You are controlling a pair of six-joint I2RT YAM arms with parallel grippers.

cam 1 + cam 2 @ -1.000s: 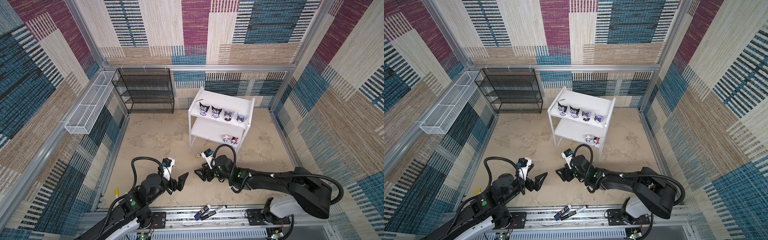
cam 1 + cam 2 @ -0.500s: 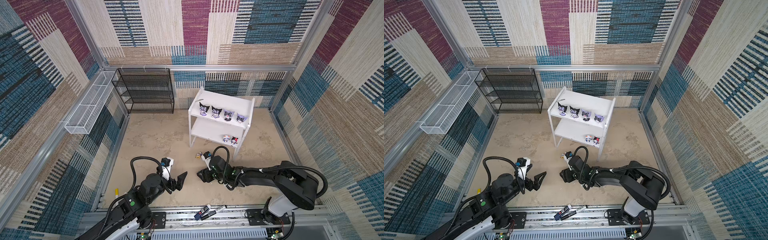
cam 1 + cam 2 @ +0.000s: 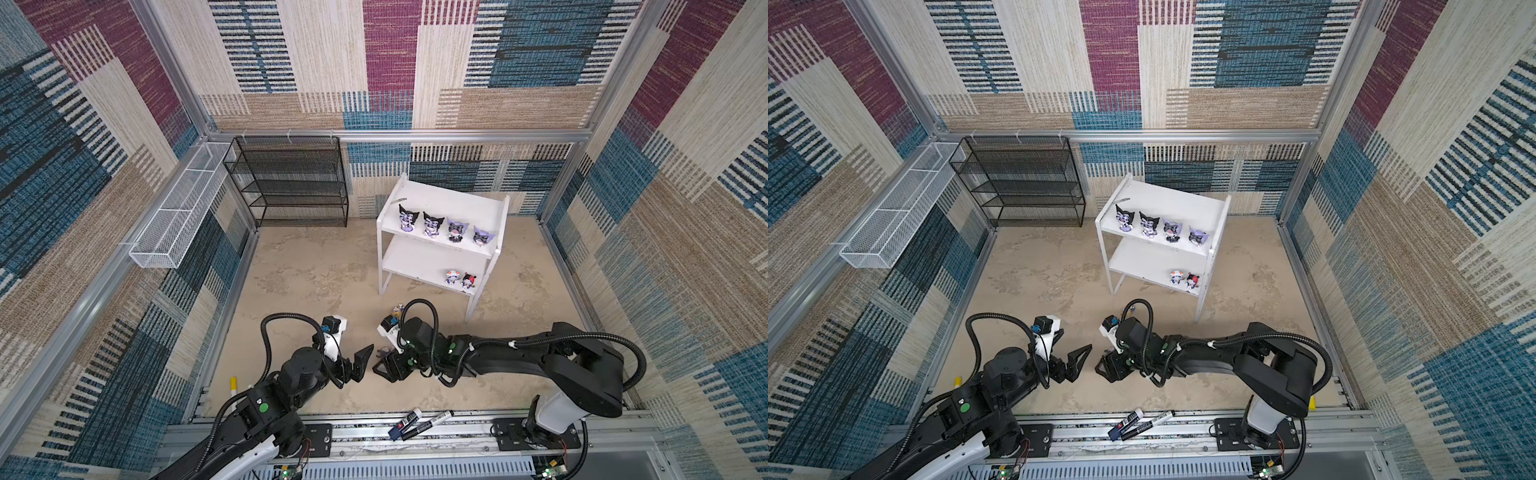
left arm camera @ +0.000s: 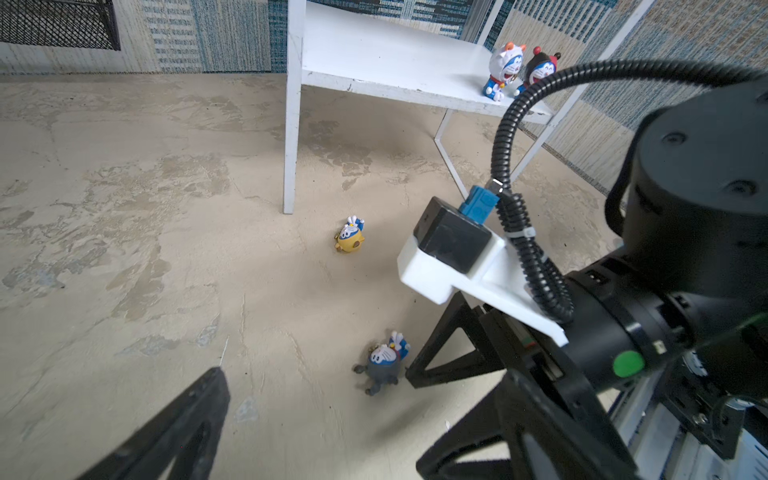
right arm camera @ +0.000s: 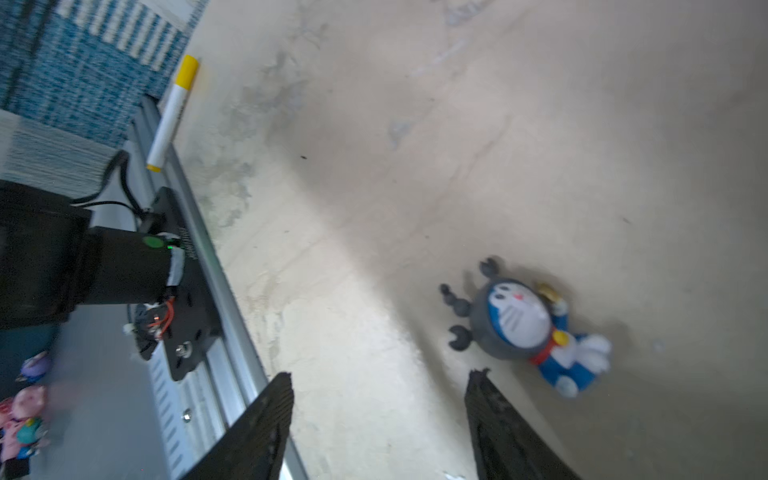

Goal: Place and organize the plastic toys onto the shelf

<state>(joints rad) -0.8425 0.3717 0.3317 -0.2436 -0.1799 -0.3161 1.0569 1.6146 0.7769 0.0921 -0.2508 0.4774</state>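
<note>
The white shelf [image 3: 440, 195] stands toward the desk's [image 3: 316, 266] back right corner. Four hooded toys [image 3: 431, 224] stand in a row along its upper board's front edge, and two small toys [image 3: 454, 277] stand at the lower board's right front corner. Near the middle of the desk's front edge, the left fingers [image 3: 365, 352] are spread wide and empty. The right fingers [image 5: 257, 428] face them, partly apart, also empty. A grey-hooded toy [image 4: 383, 362] lies face-up just beside one right fingertip, head toward the front edge, feet toward the shelf; contact is unclear. A yellow toy [image 4: 349, 237] lies likewise, nearer the shelf's left front leg. In both top views the right wrist hides most of the grey one.
</note>
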